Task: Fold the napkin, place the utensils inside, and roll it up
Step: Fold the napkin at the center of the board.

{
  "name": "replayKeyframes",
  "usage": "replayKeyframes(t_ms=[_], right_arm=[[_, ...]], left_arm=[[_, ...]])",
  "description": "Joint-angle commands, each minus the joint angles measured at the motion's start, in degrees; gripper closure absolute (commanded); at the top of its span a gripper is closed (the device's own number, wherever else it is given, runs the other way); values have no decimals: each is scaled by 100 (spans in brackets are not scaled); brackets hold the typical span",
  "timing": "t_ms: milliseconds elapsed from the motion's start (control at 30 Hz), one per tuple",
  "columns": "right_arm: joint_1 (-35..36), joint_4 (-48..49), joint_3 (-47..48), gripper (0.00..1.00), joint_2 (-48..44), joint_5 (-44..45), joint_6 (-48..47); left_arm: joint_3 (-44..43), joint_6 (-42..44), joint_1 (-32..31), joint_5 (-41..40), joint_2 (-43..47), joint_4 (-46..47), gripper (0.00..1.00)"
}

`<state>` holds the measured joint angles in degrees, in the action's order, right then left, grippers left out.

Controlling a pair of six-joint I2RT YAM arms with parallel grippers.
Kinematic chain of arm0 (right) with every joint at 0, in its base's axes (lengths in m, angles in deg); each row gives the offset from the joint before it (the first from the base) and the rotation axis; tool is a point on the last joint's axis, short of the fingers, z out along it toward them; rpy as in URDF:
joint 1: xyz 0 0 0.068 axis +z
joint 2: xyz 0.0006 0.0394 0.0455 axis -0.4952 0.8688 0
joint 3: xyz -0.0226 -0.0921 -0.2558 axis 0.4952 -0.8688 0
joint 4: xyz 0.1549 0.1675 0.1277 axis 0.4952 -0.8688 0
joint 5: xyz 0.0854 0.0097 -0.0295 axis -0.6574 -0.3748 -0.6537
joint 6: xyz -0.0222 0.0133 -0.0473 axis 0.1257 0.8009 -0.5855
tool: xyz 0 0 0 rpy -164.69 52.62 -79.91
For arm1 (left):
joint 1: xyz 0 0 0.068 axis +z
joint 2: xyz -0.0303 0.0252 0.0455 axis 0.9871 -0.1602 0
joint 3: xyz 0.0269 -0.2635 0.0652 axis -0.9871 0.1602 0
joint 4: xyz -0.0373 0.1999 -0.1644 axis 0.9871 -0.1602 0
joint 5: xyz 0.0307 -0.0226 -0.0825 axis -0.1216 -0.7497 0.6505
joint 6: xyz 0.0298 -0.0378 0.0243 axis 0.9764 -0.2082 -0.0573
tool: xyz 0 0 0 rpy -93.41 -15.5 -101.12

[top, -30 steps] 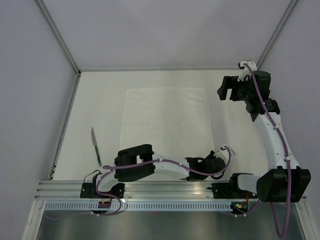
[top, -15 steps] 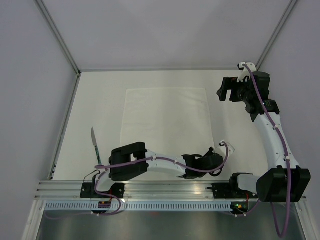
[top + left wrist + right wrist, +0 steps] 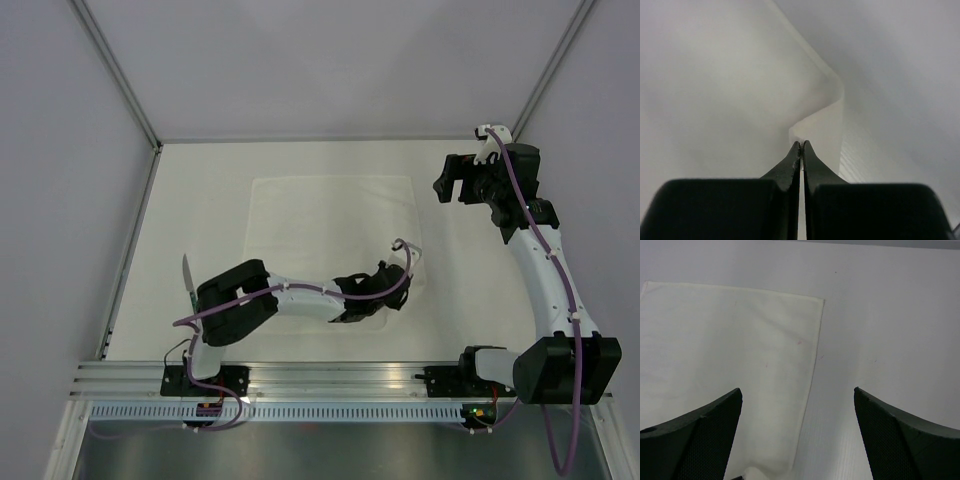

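My left jaws are clamped shut on the napkin (image 3: 330,215) at its near right corner, which curls up off the counter (image 3: 200,190). My right jaws gape wide and empty beside its far right corner. One utensil (image 3: 186,270) lies off left.

Left arm (image 3: 300,296): upper link folded back over its base, forearm stretched low and out to the right. Left gripper (image 3: 398,262) at the forearm's end, fingers (image 3: 790,165) pressed flat together, pinching a lifted corner of the napkin (image 3: 826,120). Right arm (image 3: 540,262): raised, reaching far along the right side, wrist bent leftward. Right gripper (image 3: 447,180) held high, pointing left, fingers (image 3: 695,435) spread wide apart
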<state>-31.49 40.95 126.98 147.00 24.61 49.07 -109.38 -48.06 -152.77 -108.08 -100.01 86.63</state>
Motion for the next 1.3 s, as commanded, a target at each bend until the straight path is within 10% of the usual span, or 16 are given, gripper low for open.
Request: replayKeyframes(t_ms=[0, 1267], right_arm=[[-31, -104, 9, 3, 15, 20, 26], [4, -421, 193, 4, 691, -701, -88]], left_arm=[[236, -512, 377, 342, 507, 402, 98], [-413, -310, 4332, 1907, 666, -336, 98]])
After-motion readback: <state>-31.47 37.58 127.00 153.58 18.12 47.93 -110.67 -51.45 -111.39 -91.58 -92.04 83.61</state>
